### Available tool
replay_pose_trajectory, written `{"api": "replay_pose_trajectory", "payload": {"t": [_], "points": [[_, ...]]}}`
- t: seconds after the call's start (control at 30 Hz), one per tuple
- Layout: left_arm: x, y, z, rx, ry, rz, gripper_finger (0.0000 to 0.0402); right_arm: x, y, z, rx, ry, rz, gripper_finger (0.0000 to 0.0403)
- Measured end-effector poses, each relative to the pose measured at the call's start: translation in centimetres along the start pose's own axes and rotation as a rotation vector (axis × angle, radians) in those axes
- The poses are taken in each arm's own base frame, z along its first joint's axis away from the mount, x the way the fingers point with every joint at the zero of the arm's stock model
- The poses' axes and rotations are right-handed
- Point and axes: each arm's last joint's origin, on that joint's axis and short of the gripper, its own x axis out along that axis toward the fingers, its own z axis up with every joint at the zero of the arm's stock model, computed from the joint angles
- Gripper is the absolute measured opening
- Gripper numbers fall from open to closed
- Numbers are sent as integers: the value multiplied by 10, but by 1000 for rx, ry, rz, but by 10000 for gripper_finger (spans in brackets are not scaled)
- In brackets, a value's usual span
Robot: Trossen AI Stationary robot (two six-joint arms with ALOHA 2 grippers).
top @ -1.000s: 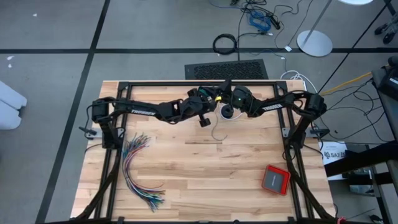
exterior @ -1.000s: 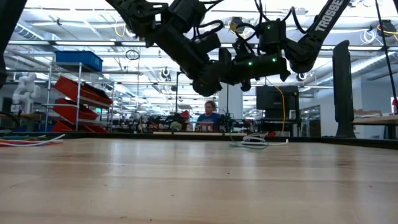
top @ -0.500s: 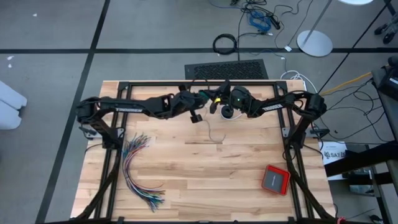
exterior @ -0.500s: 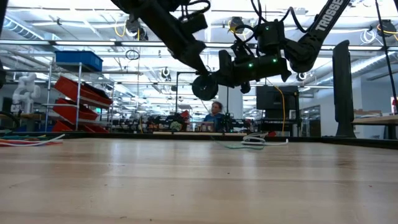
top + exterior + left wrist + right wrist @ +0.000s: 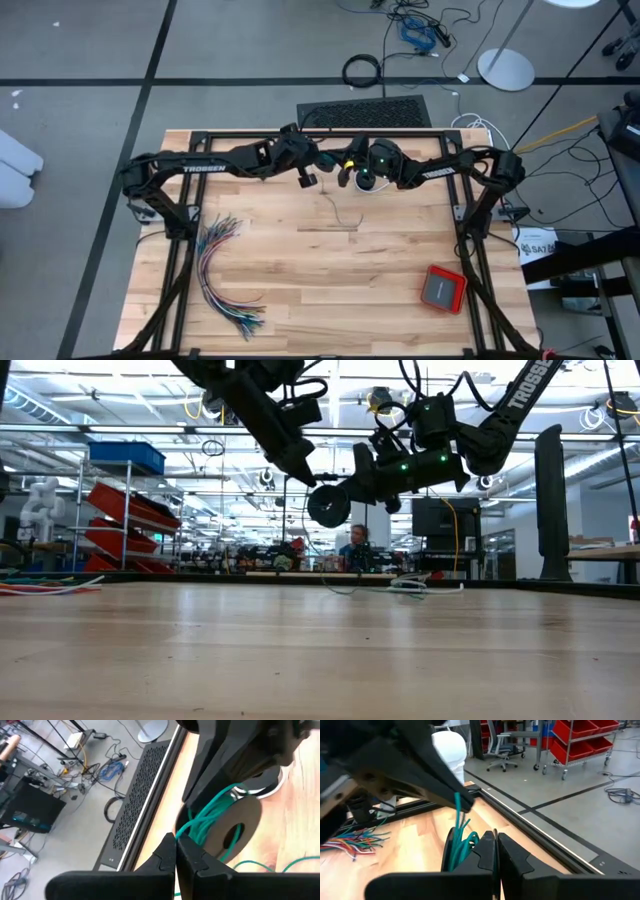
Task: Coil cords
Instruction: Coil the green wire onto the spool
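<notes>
The wooden counter carries a fanned bundle of many-coloured wires near its left edge and a red box towards the right near corner. Both arms reach in over the far middle of the counter, well above its surface, where they meet. The left tool is clenched on the teal-green cord, pinching a strand just beside the right tool. The right tool is clenched too, gripping the rim of a spool wound with that same cord. A thin strand trails from the tools down onto the counter; it may be the same cord, though that is hard to tell.
</notes>
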Motion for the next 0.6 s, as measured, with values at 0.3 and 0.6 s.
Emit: {"api": "replay_pose_trajectory", "payload": {"t": [0.3,0.6], "points": [[7,13,-10,-5,14,-88,0,-4,3,12,-22,-51,55,0],[13,31,-17,-53,-33,-217,64,-11,8,28,-29,-112,125,0]]}}
